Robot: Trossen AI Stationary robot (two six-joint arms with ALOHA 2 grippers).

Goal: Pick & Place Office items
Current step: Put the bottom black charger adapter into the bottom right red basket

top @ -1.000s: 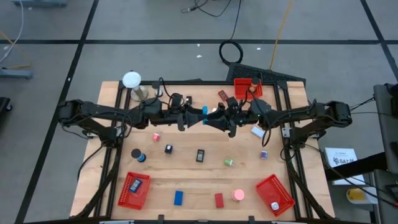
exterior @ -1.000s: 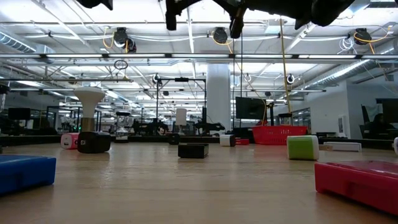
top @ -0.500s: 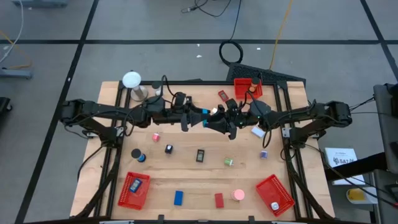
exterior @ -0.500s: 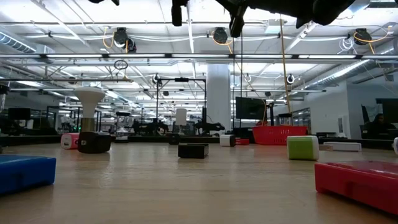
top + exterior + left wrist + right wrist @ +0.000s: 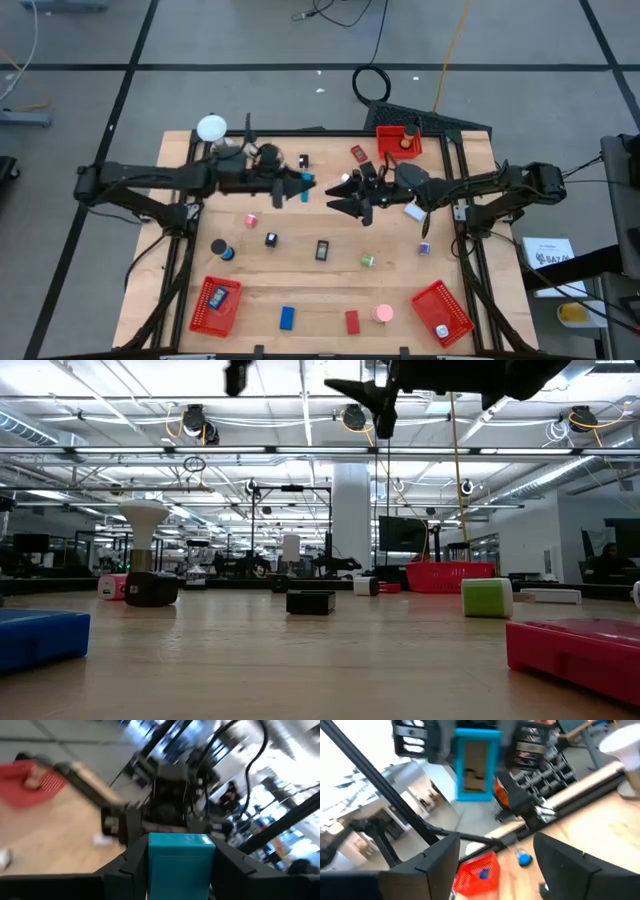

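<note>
While the left arm reaches in from the table's left edge, its left gripper (image 5: 300,187) is clenched on a teal block (image 5: 306,185) — the left wrist view shows the block (image 5: 181,862) seated squarely between both fingers, held high above the table (image 5: 300,262) near its far middle. The grip looks like a mid-air handover, with the block facing the other arm. Just beside it, the right gripper (image 5: 342,195) stands released, its fingers spread with nothing between them; its own camera sees the block (image 5: 475,765) out ahead, apart from it. Judging by that gap, the left arm now owns the block, probably so it can reach the left basket (image 5: 217,304) at the near edge. Other items lie scattered on the wood, and the right basket (image 5: 441,311) sits near right.
</note>
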